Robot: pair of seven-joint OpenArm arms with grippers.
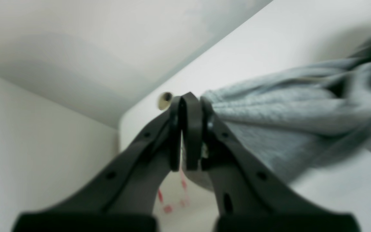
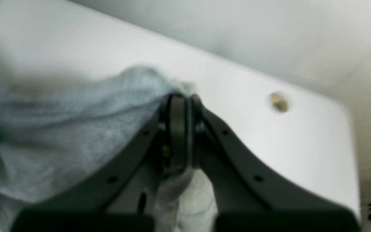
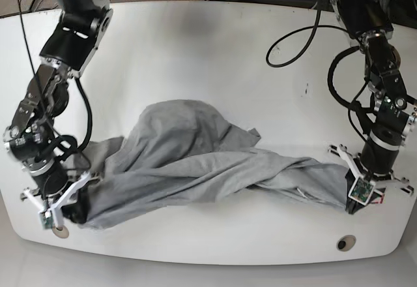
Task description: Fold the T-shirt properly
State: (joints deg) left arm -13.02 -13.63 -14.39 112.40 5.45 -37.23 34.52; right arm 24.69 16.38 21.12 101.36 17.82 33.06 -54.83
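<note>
The grey T-shirt (image 3: 195, 163) is held up, crumpled and twisted, over the front half of the white table (image 3: 215, 59), stretched between both grippers; its lettering is hidden. My left gripper (image 3: 352, 200) is at the shirt's right end, high over the table. In the left wrist view the left gripper (image 1: 188, 103) is shut on an edge of the shirt (image 1: 269, 106), which trails away to the right. My right gripper (image 3: 77, 210) is at the shirt's left end. In the right wrist view the right gripper (image 2: 182, 100) is shut on the cloth (image 2: 76, 129), which bunches to the left.
The table's front edge runs just below both grippers. A round hole (image 3: 346, 242) is near the front right corner and another hole (image 3: 60, 231) is near the front left. Black cables (image 3: 293, 42) hang over the back right of the table. Red marks (image 1: 172, 203) lie under the left gripper.
</note>
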